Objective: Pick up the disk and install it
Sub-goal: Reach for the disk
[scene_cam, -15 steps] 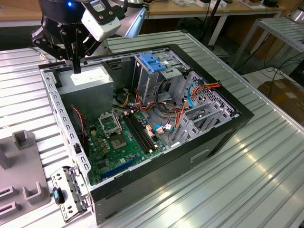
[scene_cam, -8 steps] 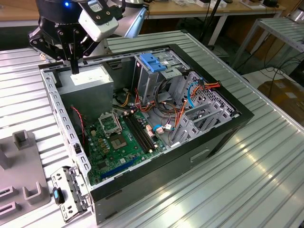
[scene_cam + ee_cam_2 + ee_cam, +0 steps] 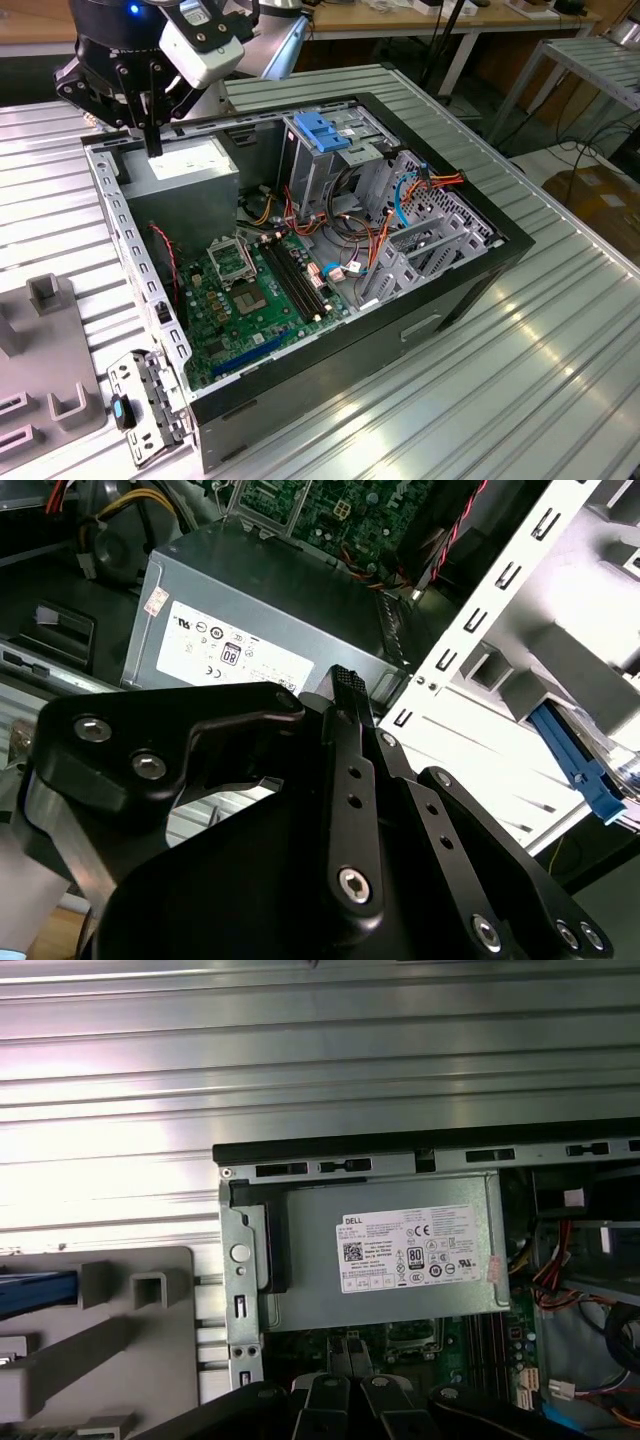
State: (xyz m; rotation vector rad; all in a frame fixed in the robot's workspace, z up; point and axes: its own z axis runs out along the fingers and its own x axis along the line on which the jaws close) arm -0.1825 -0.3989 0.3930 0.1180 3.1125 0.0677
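hovering over the power supply (image 3: 185,170), the gripper (image 3: 152,148) had its fingers (image 3: 345,720) pressed together, holding nothing; the disk (image 3: 35,1291), seemingly, lay well aside beyond the case wall (image 3: 238,1290) in a grey fixture (image 3: 120,1360), rail pointing caseward.

Power supply (image 3: 185,168) in case (image 3: 470,290), tool (image 3: 152,148) above

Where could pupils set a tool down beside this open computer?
The bare ribbed table on the exterior view's right of the computer case. Crowded: inside, cables by the drive cage; the grey fixture on the exterior view's left.
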